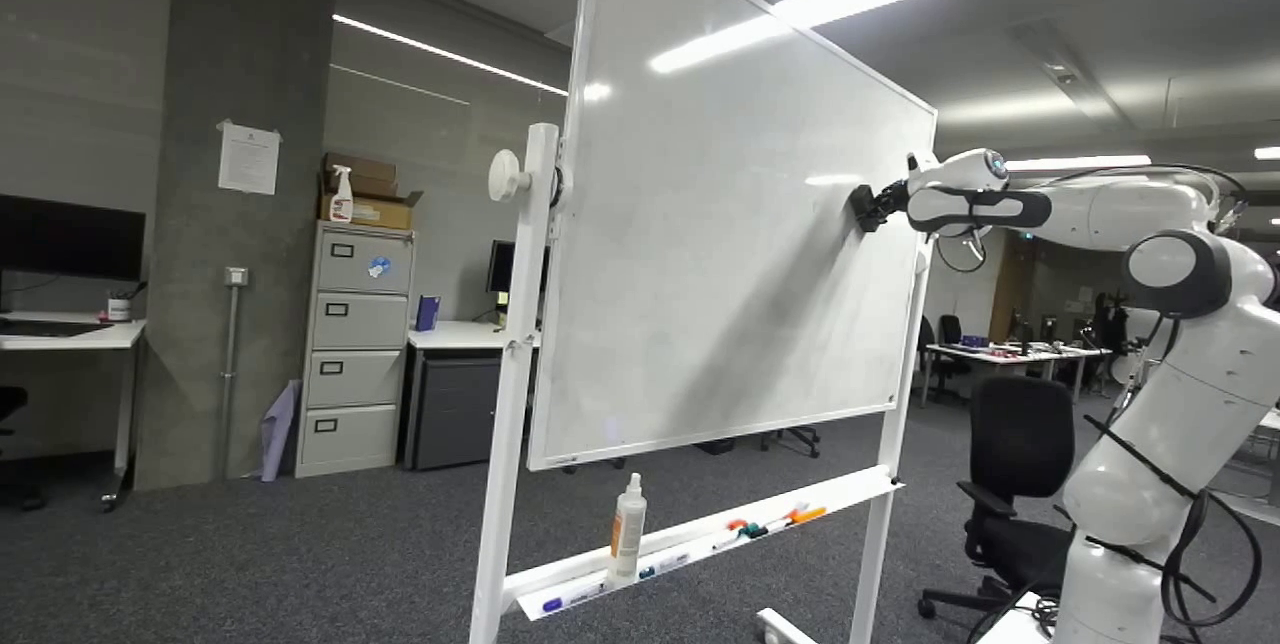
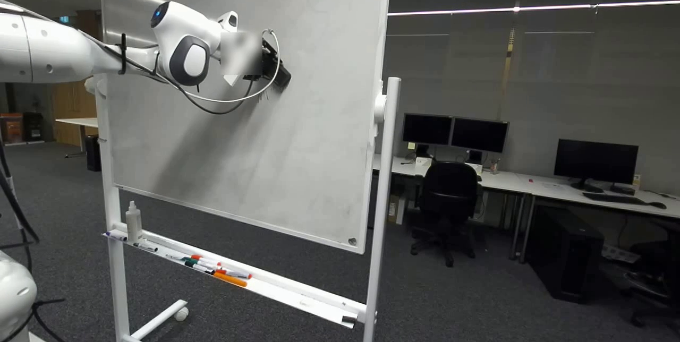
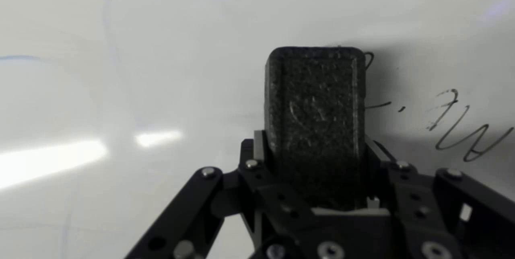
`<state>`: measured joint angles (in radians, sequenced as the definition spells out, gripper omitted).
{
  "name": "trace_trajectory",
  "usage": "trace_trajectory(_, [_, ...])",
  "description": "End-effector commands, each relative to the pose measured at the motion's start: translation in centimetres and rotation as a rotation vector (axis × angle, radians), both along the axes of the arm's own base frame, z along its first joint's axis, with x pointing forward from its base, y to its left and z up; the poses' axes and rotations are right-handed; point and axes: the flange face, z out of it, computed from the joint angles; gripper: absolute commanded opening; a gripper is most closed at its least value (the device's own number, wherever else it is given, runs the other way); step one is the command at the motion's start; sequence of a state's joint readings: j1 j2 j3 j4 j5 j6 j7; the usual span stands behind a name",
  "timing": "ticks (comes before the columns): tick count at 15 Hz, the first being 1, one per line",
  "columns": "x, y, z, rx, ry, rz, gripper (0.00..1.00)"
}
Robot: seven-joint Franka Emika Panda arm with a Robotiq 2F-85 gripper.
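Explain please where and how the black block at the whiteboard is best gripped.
Probably grip the black block across its two straight sides, coming from the side away from the whiteboard, which stands behind it. Those near-parallel sides suit a pinch; the gripper clasps it so now.

Black block (image 3: 316,106) between jaws, marked whiteboard (image 3: 193,74) behind

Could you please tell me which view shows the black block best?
The wrist view: the black block appears large, visibly scuffed, gripped by the tool. Both exterior views show it only small and dark at the tool's end, against the board.
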<state>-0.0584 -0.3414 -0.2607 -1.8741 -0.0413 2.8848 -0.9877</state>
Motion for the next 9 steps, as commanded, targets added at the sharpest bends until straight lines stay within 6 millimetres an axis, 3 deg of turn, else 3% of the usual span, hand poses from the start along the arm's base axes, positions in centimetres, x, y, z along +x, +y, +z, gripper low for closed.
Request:
trace_trajectory(1, [0.5, -1.0, -0.3, 0.048, -0.073, 0.002, 0.34])
trace_trajectory(9, [0.5, -0.2, -3.2, 0.163, -0.028, 0.047, 0.34])
